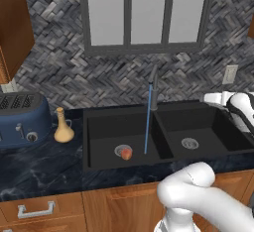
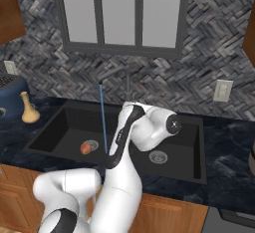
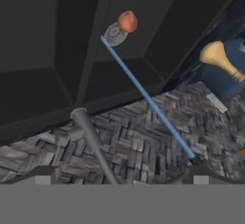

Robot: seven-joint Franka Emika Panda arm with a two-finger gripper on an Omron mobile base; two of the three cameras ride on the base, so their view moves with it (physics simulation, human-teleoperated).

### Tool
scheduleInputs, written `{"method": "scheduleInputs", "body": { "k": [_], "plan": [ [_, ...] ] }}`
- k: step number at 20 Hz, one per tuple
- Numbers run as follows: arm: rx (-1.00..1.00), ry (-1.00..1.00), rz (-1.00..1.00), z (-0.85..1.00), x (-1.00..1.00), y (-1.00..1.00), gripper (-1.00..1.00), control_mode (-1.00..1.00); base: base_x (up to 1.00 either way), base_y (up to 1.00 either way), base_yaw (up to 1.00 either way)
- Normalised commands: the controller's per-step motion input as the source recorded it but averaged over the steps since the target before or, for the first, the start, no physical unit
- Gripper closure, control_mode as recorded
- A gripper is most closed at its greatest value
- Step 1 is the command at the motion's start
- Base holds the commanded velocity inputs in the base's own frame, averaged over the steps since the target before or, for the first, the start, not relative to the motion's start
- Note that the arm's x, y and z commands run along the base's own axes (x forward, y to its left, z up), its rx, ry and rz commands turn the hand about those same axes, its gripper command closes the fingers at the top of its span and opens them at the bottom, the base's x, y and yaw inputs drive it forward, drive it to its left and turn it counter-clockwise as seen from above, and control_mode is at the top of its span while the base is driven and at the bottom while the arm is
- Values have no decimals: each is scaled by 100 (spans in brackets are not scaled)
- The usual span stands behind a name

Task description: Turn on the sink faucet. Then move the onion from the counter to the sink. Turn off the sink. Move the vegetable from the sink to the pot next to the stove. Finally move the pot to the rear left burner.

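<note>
Above the back of the sink (image 1: pixel 163 127), hanging with gripper (image 3: pixel 122 177) spread wide, empty. To shut the water off well: come down squarely on the short lever of the slim grey metal sink faucet (image 1: pixel 154 89), nudge it gently, keep clear of the spout. Beyond, in the matte black left basin, against the round silver drain (image 3: pixel 112 34): smooth orange-red onion (image 1: pixel 126 153), beside a thin blue stream (image 1: pixel 147 122).

Arm (image 2: pixel 130 142) bent at elbow; claw (image 3: pixel 122 170) jaws wide apart.
</note>
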Motion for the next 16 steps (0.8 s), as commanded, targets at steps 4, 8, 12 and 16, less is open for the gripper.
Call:
{"method": "scheduleInputs", "body": {
  "k": [4,8,12,16],
  "plan": [
    [-6,-1,27,0,30,-2,-100,-100,0,0,0],
    [-8,-9,26,-2,25,0,-100,-100,0,0,0],
    [-9,-15,25,-14,22,0,-100,-100,0,0,0],
    [-12,-23,20,-22,6,0,-100,-100,0,0,0]
  ]
}}
